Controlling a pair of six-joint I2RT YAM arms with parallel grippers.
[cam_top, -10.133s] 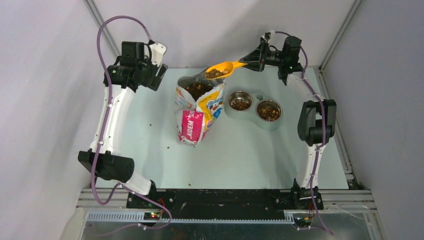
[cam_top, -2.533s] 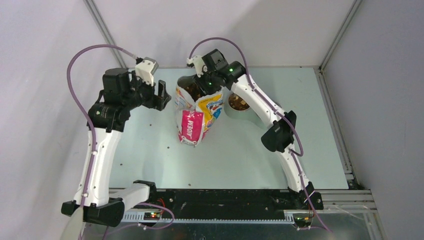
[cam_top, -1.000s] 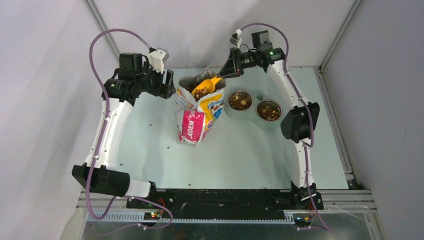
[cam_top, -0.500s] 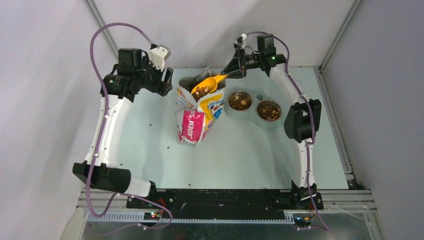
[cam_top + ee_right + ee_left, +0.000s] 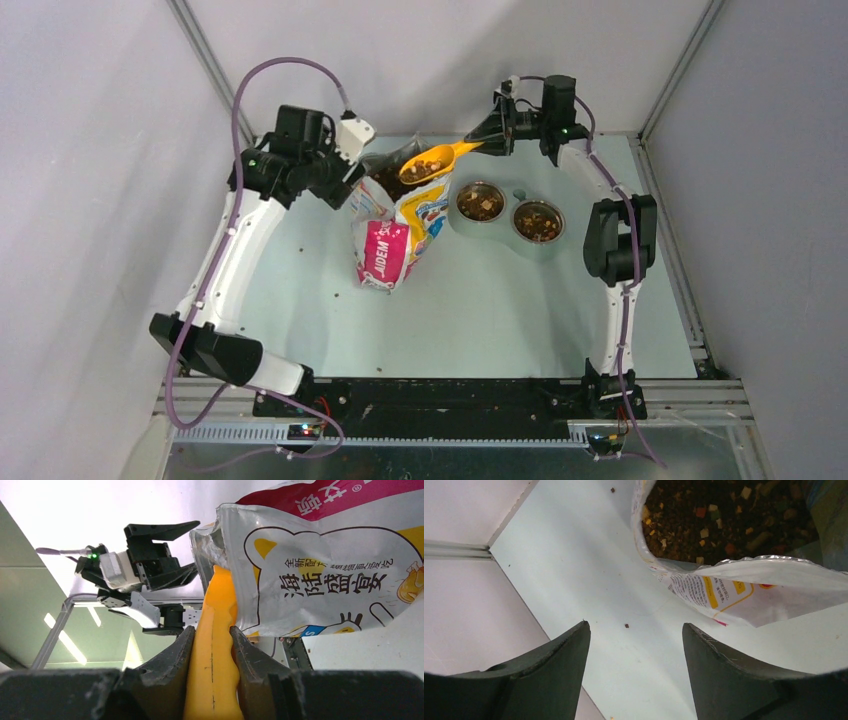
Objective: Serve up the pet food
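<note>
The cartoon-cat bag (image 5: pixel 392 225) stands open in the middle of the table, with dark-brown pet food (image 5: pixel 724 520) inside. My right gripper (image 5: pixel 487 138) is shut on the handle of the yellow scoop (image 5: pixel 425 163), which is held level above the bag's mouth with a heap of pet food (image 5: pixel 420 167) in it. The scoop handle (image 5: pixel 212 645) sits between the fingers in the right wrist view. My left gripper (image 5: pixel 348 178) is open and empty just left of the bag's top edge (image 5: pixel 704 577). Two steel bowls (image 5: pixel 481 203) (image 5: pixel 537 221) to the right hold kibble.
The bowls sit in a grey double holder (image 5: pixel 508 240) right of the bag. Stray kibble bits (image 5: pixel 626 626) lie on the pale table, left of the bag. Walls and frame posts close in the back and both sides.
My right gripper has lifted the loaded scoop out of the bag and drawn it up and to the right. My left arm has moved right, closer to the bag's top edge.
</note>
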